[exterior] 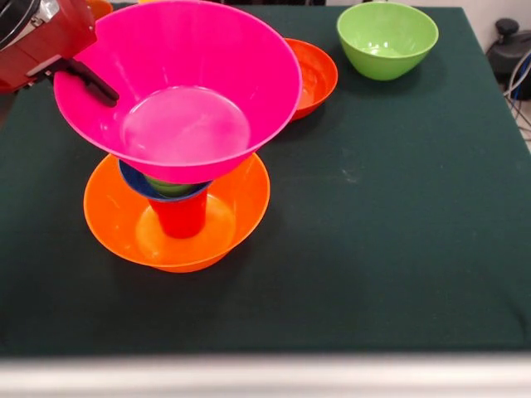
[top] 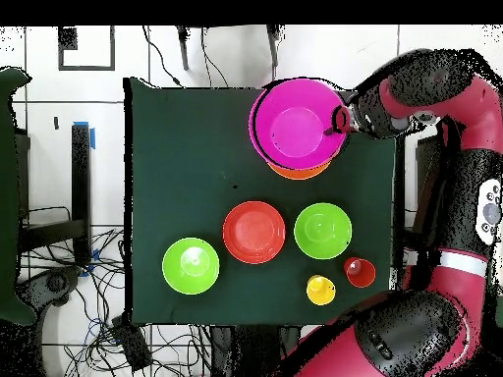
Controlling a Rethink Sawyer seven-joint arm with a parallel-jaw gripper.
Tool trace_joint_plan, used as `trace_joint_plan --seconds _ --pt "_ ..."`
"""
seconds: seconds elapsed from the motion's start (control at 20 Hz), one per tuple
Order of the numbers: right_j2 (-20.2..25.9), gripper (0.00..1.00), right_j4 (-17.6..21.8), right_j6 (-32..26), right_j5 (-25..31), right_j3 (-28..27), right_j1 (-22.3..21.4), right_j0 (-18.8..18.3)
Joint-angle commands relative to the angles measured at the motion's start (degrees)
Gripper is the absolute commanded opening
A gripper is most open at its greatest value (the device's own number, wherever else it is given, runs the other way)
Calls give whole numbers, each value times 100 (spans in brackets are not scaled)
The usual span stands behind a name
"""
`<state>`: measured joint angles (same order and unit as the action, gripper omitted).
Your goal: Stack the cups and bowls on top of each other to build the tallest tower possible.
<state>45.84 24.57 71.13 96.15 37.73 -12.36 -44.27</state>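
While the red and black arm (top: pixel 432 98) reaches in from the table's edge, its gripper (exterior: pixel 90 83) pinches the rim of the large pink bowl (exterior: pixel 178 83), one black finger (exterior: pixel 93 85) lying inside the bowl against its wall. The other finger is hidden behind the rim, so the grip is most likely a clamp on the wall rather than a loose touch.

The pink bowl sits upright, mouth up, at the top of the tower. Below it a light green cup (exterior: pixel 170 187) shows as a thin band, nested in the small blue bowl (exterior: pixel 137 181). The blue bowl rests on a red cup (exterior: pixel 180 217), which stands in the middle of the large orange bowl (exterior: pixel 236 211) on the dark green table (exterior: pixel 373 232). Whether the pink bowl's base bears fully on the stack or hangs just above it cannot be told.

From overhead, the pink bowl covers nearly all of the tower, with only a crescent of the orange bowl showing beneath it.

Away from the tower, a red-orange bowl (top: pixel 253 232) lies between two light green bowls (top: pixel 191 265) (top: pixel 322 231), all apart from one another. A yellow cup (top: pixel 320 290) and a second red cup (top: pixel 359 272) stand near each other, close to the robot's base.
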Motion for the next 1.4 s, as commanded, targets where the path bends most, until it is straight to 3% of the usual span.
trace_joint_plan --seconds 0.05,0.55,1.4 --pt "-127 0 423 -2023 370 88 -26 3" --pt "-156 0 475 -2066 601 86 -129 -32" --pt "-2 0 811 -2582 922 -404 104 -96"
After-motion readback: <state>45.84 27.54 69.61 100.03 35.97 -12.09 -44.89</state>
